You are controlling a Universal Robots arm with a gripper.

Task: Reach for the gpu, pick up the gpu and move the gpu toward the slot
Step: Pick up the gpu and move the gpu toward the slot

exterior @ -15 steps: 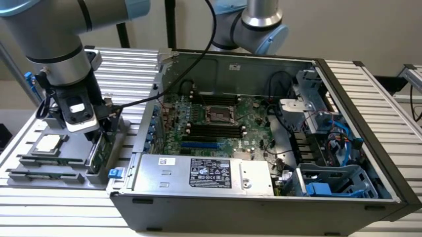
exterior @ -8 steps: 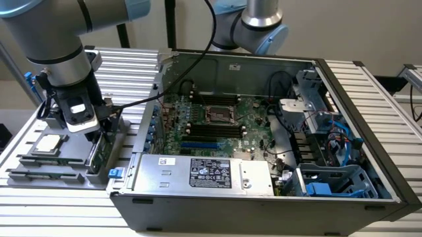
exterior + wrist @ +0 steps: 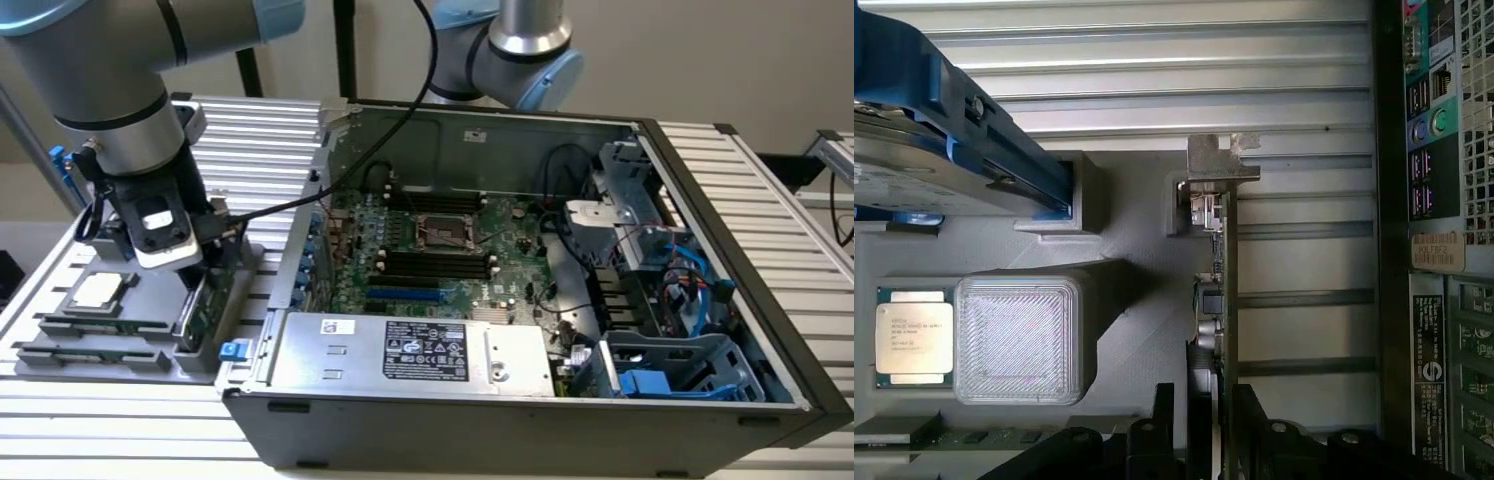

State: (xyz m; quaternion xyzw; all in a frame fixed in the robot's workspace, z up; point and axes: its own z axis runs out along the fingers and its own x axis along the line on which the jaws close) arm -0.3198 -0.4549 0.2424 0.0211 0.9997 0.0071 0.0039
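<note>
Over the grey tray (image 3: pixel 1134 230), the pincer (image 3: pixel 1206 425), spread apart, straddles the edge-up gpu (image 3: pixel 1229 300).

A plain cream wall (image 3: pixel 694 60) spans the twelve o'clock stretch of the exterior view, softly and evenly lit. Two black upright posts (image 3: pixel 347 45) stand against it near eleven o'clock. The table (image 3: pixel 747 190) I work on is ribbed silver aluminium. Its slats (image 3: pixel 1154 60) reach from nine o'clock round to three and catch a pale glare. At three o'clock a grey metal rail (image 3: pixel 834 150) sits by the table's edge.
</note>
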